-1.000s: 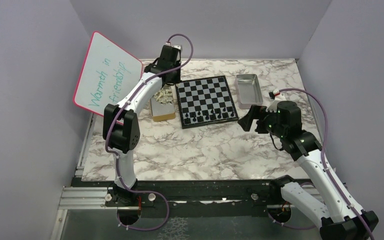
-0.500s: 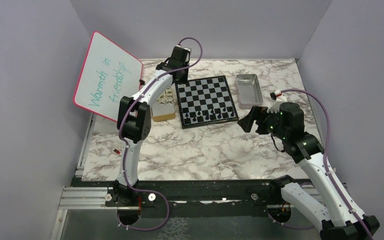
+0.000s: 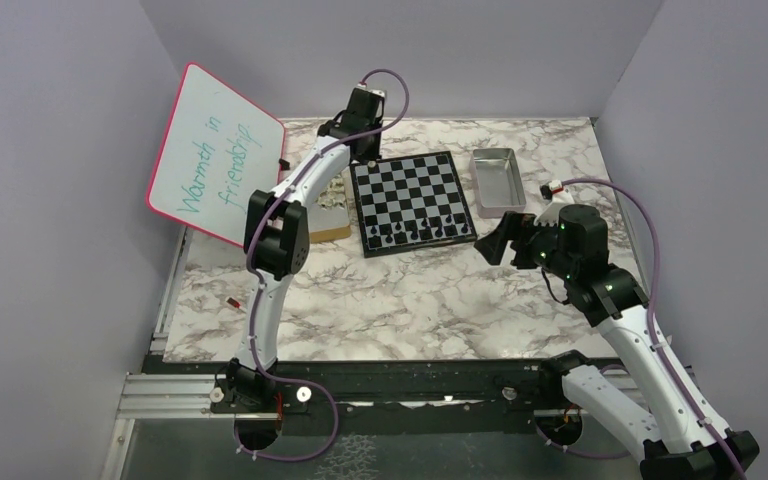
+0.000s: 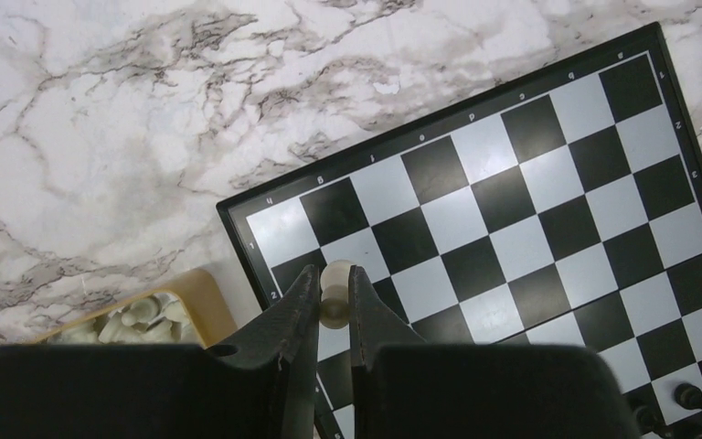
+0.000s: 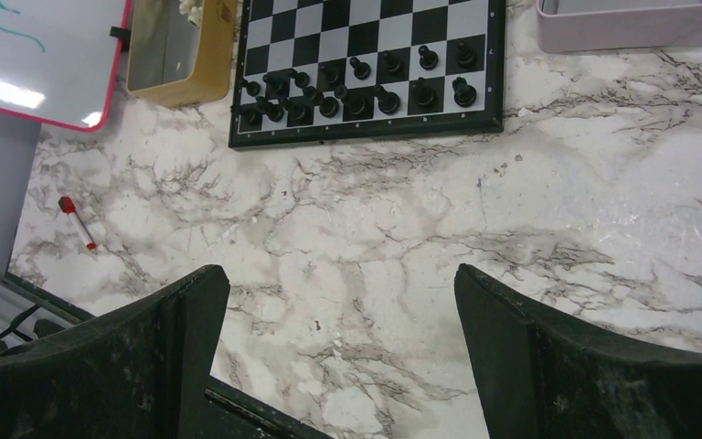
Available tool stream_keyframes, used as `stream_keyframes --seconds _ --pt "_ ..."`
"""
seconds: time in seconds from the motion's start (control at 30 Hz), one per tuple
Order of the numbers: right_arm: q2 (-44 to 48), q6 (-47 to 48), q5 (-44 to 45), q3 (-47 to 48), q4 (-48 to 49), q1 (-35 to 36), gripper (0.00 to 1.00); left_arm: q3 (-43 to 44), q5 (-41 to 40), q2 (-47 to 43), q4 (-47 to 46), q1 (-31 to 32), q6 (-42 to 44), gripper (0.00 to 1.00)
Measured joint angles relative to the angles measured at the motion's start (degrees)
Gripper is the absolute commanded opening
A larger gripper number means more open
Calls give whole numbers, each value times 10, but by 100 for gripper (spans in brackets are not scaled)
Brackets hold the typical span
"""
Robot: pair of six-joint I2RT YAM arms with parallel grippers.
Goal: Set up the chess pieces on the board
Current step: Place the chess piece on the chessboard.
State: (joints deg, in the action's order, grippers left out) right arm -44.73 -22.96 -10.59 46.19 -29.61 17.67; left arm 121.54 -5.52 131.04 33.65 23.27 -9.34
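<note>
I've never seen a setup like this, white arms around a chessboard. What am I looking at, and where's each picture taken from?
Two robot arms are bolted to the near edge of a table. The wide picture comes from a fixed camera above and behind them; the other two come from cameras on the wrists, so the black prongs are each arm's own fingers. The left gripper pinches one pale chess piece over the far left corner of the board. The right gripper hangs open, empty. Black pieces stand along its near edge. Nearby are a tan box of pale pieces, a metal tray, a whiteboard and a red marker.
</note>
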Motion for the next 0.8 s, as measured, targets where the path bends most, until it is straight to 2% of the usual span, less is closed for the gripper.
stream_keyframes --seconds 0.3,0.8 --pt "-11 0 0 0 0 0 100 79 3 57 -1 8 -21 10" --pt "-11 1 0 0 0 0 100 141 -2 115 -18 47 -26 11"
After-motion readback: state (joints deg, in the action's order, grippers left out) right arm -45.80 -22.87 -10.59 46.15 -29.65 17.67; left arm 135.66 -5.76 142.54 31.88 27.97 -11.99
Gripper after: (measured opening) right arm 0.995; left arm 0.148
